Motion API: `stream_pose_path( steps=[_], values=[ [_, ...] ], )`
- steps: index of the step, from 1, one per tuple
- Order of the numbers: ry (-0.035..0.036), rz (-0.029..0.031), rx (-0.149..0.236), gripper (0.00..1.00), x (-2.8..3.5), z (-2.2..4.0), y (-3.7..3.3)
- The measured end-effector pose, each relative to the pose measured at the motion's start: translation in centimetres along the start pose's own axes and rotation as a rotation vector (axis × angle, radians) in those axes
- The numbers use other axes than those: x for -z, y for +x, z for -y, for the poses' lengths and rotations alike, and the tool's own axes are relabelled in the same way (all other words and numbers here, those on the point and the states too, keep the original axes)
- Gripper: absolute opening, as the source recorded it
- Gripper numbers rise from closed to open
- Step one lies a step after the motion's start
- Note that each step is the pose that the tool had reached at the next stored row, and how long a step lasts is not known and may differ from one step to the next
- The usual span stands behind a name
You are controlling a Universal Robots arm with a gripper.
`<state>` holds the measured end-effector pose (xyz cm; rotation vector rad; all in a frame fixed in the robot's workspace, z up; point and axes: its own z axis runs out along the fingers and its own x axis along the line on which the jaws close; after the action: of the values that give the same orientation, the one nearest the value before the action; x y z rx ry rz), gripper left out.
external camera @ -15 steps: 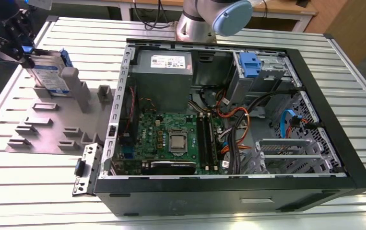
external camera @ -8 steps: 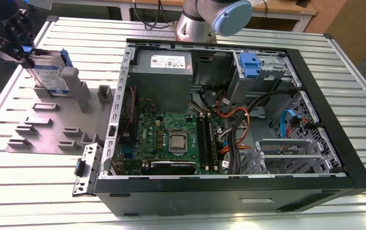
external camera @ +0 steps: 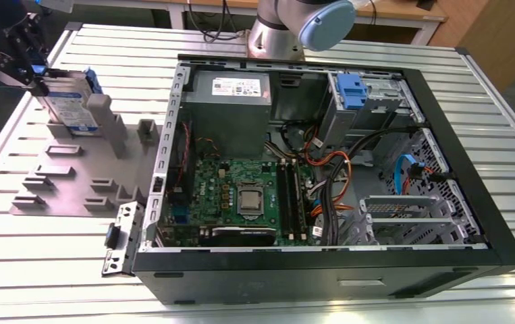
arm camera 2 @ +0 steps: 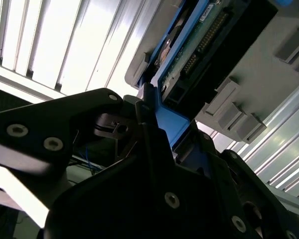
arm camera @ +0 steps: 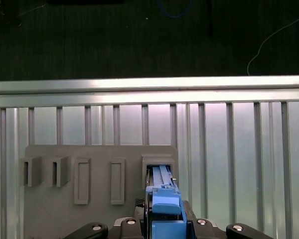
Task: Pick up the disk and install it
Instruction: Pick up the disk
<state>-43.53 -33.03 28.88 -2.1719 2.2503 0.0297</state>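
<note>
The disk (external camera: 66,101) stands on edge in a slot of the grey holder plate (external camera: 68,175) at the exterior view's left, silver-grey with a white-and-blue label and a blue carrier frame. My gripper (external camera: 25,64) is at its upper end, away from the computer case. In the first wrist view the blue carrier (arm camera: 162,181) runs from the slot up between my fingers, with my gripper (arm camera: 164,221) closed against both its sides. The second wrist view shows a black finger (arm camera 2: 144,114) pressed on the blue frame, and the disk's circuit-board side (arm camera 2: 189,45) beyond it.
The open computer case (external camera: 500,236) lies to the exterior view's right of the holder. Inside are a grey power supply (external camera: 230,94), a motherboard (external camera: 239,196), cables, a bay holding another blue carrier (external camera: 351,91) and a metal cage (external camera: 401,216). The arm's base (external camera: 280,34) stands behind the case.
</note>
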Motion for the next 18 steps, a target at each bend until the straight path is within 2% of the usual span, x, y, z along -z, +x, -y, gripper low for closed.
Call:
stream_pose_path(
  steps=[3,17,18],
  values=[
    [-0.0003,-0.0001,0.013,0.37,0.00,0.00,0.00],
    [-0.0003,0.0000,0.014,0.38,0.00,0.00,0.00],
    [-0.0003,0.0000,0.014,0.44,0.00,0.00,0.00]
  ],
)
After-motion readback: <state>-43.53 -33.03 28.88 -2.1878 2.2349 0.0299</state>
